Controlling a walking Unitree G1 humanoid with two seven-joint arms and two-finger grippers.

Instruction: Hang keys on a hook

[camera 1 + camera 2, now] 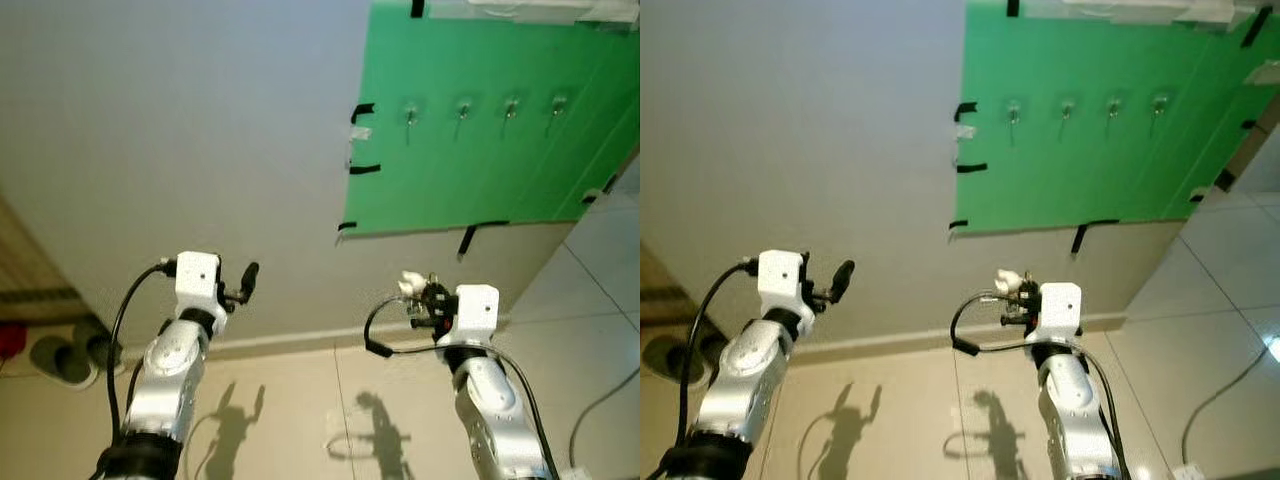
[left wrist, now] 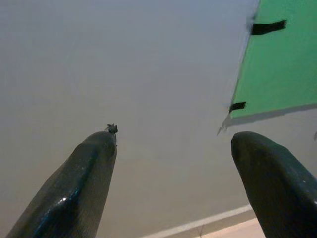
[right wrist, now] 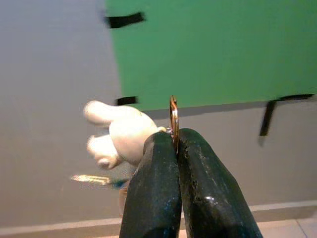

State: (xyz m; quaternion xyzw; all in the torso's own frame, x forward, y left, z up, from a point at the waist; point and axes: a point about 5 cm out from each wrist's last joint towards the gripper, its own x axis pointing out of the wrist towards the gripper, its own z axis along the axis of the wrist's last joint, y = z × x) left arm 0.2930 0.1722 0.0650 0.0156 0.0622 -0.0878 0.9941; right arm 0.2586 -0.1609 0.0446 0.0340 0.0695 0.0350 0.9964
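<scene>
Right pincer is clamped tight on a brass-coloured key ring, its two black fingers pressed together with the ring standing edge-on between the tips; a small white plush charm hangs just beside the fingers, and a key shows blurred below it. In the head views this pincer is raised in front of a plain grey wall, below and a little left of a green board fixed to that wall with strips of black tape. Four small hooks sit in a row across the upper part of the board, well apart from the keys. Left pincer holds nothing, its fingers spread wide, and is raised before the bare wall to the left of the board. A pale baseboard runs along the foot of the wall, meeting a floor of large light tiles on which both arms cast shadows. A pair of dark slippers lies at the far left by the wall, and a cable trails over the tiles at right. No writing or label can be read.
</scene>
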